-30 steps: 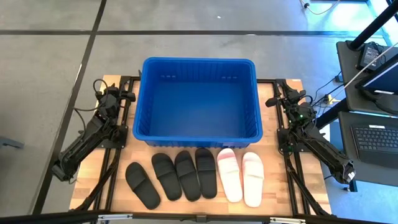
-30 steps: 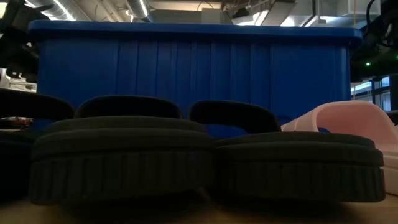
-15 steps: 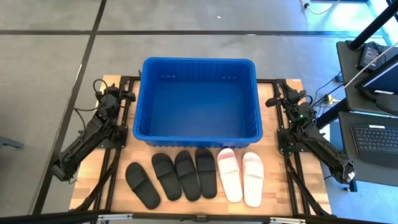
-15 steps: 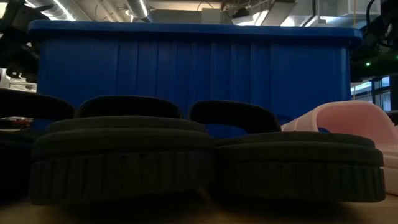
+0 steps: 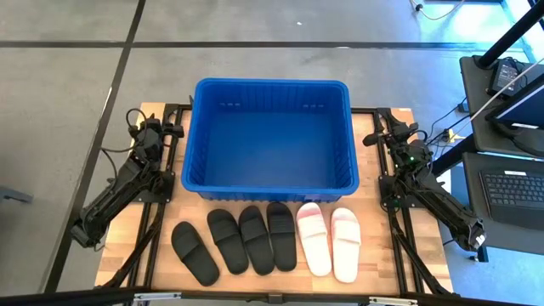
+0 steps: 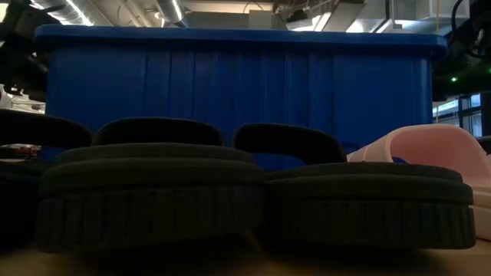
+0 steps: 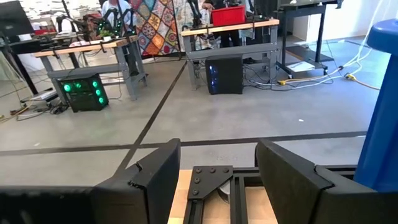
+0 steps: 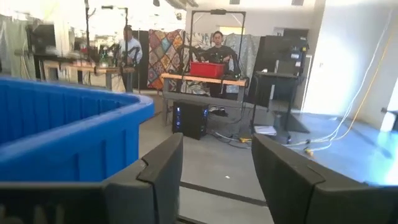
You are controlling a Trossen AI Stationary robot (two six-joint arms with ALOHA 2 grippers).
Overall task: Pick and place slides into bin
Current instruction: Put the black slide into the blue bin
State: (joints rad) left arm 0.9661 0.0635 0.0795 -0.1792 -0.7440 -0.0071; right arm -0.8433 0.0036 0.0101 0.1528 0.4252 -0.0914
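Nothing has moved since the earlier frames: you have the same row of slides, the same bin and both arms parked as before.

Nearest you, at the table's (image 5: 127,263) front edge, six slides lie side by side: four black slides (image 5: 239,241), the leftmost angled away from the others, then two pink slides (image 5: 330,242) to their right. In the low view the black soles fill the foreground, with one pink strap (image 6: 430,149) at the right.

Just behind the row sits the blue bin (image 5: 269,192), with nothing in it. Its front wall stands near the toes of the slides.

Neither gripper is near a slide. The left gripper (image 5: 167,131) rests beside the bin's far left corner, its arm folded back along the left edge of the table. The right gripper (image 5: 377,136) sits beside the far right corner, its arm folded along the right edge. Both have their fingers (image 7: 155,177) spread apart and hold nothing.

Beyond the table, you can see workbenches and two people (image 8: 217,43) in the room.
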